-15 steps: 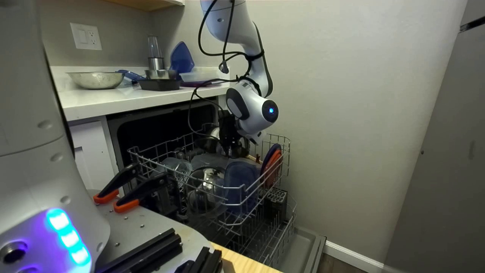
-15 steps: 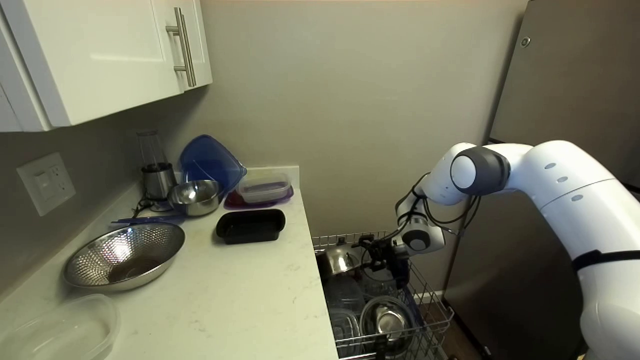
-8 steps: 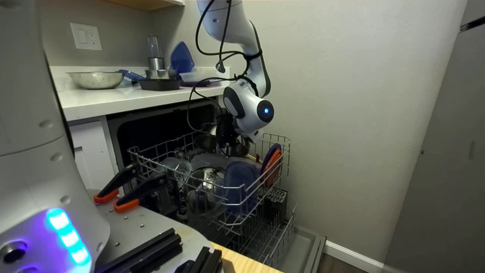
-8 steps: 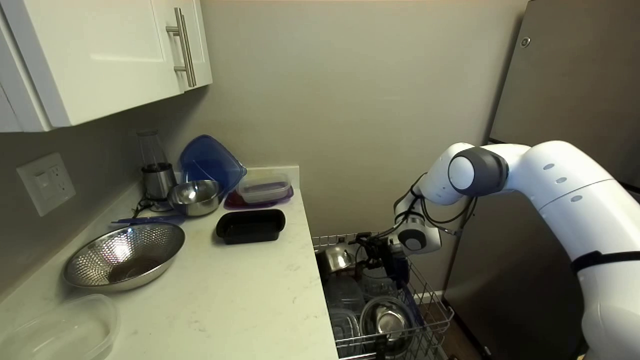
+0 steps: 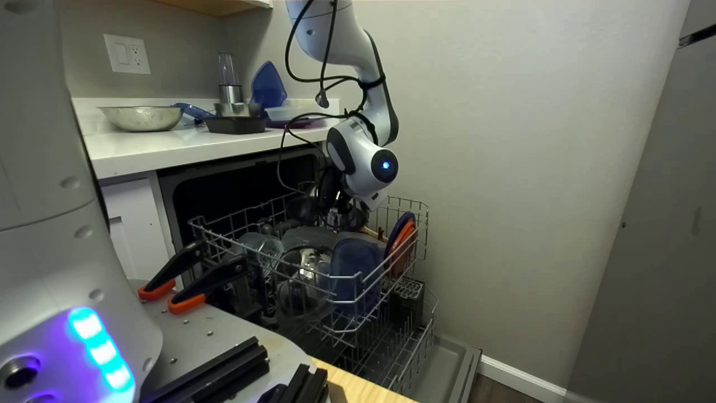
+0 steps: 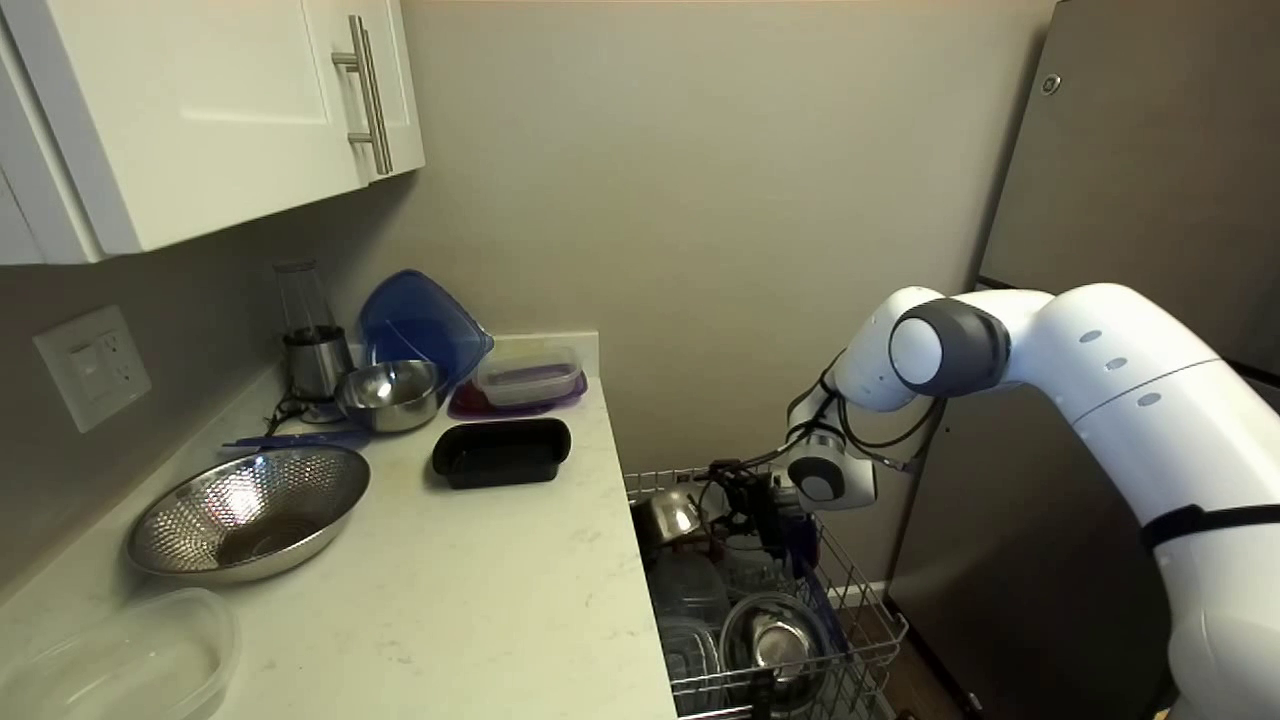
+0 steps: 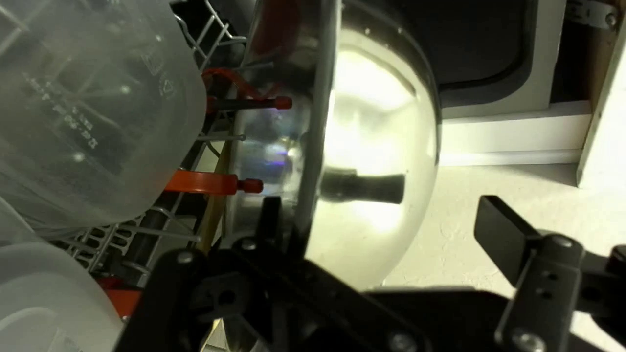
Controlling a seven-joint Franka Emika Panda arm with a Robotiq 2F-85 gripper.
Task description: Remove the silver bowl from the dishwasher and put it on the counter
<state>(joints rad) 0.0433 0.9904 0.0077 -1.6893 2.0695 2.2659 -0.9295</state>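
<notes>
The silver bowl [image 7: 376, 122] sits tilted at the back of the dishwasher's wire rack [image 6: 850, 580]. It also shows in an exterior view [image 6: 665, 515], partly behind the gripper. In the wrist view its rim runs down towards the left finger. My gripper [image 7: 381, 210] is open around part of the bowl. Its left finger is by the rim, on the inner side; its right finger stands apart from the outer wall. I cannot tell whether the left finger touches. The gripper is low over the rack in an exterior view [image 6: 728, 520]. The white counter [image 6: 520, 580] is beside the dishwasher.
A wider shiny bowl [image 6: 778, 645] and clear containers [image 7: 98, 107] share the rack. Red utensils [image 7: 208, 182] poke up near the bowl. The counter holds a perforated silver bowl [image 6: 250, 515], a black pan [image 6: 503, 453] and another steel bowl [image 6: 390, 397]. A wall [image 5: 503, 196] flanks the rack.
The arm and gripper have shifted steadily left in both exterior views, closer to the silver bowl. The rack and the things on the counter have not moved.
</notes>
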